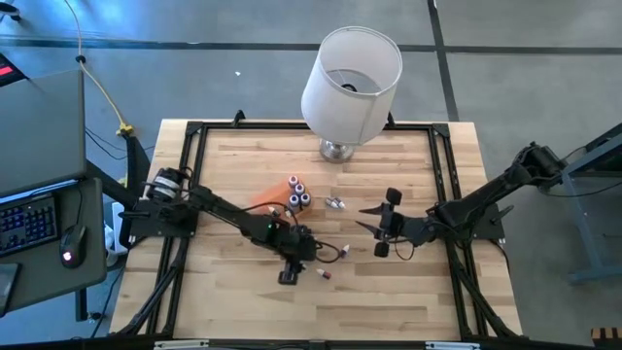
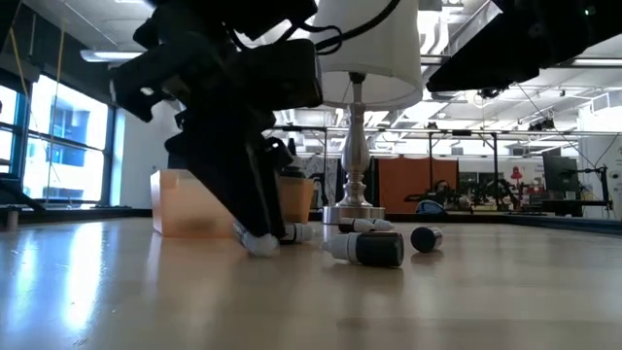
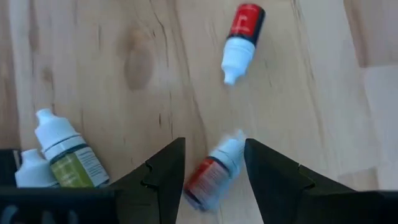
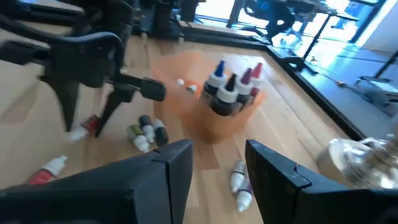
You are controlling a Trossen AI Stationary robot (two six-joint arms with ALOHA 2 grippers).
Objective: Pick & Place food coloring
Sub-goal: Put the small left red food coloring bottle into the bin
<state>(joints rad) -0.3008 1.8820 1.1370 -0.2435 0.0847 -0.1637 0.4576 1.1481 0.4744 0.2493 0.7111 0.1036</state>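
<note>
Left gripper (image 3: 211, 168): down at the middle of the bench, fingers spread, a red-labelled bottle (image 3: 214, 174) lying on its side right between them, white tip pointing out past the fingertips. Whether either finger touches it, I cannot tell.

Second red bottle (image 3: 242, 38): lying loose on the wood further out beyond the left fingertips, well clear of them.

Green-labelled bottle (image 3: 68, 155): just beside the left finger, outside the gap, with another white-capped bottle (image 3: 30, 171) tucked against it.

Orange tray (image 4: 214, 93): sits towards the bench's left half, near the lamp's side, and holds a cluster of upright bottles (image 4: 231, 84) with blue, dark and red caps.

Right gripper (image 4: 217, 168): hanging over the right half of the bench, fingers apart, nothing between them; two loose bottles lie together on the wood just past its tips.

Lamp (image 1: 350, 83): standing at the far edge of the bench, near the middle.

High view only: the spacing, left arm reaching in to the bench's centre, a stray bottle (image 1: 323, 274) near the front of the left gripper (image 1: 292, 264), the right gripper (image 1: 381, 231) held apart.

Low view only: the left fingertips sit right at the bench surface with a white bottle tip (image 2: 260, 243) at their base, and dark-bodied bottles (image 2: 369, 248) lie on their sides nearer the camera.
</note>
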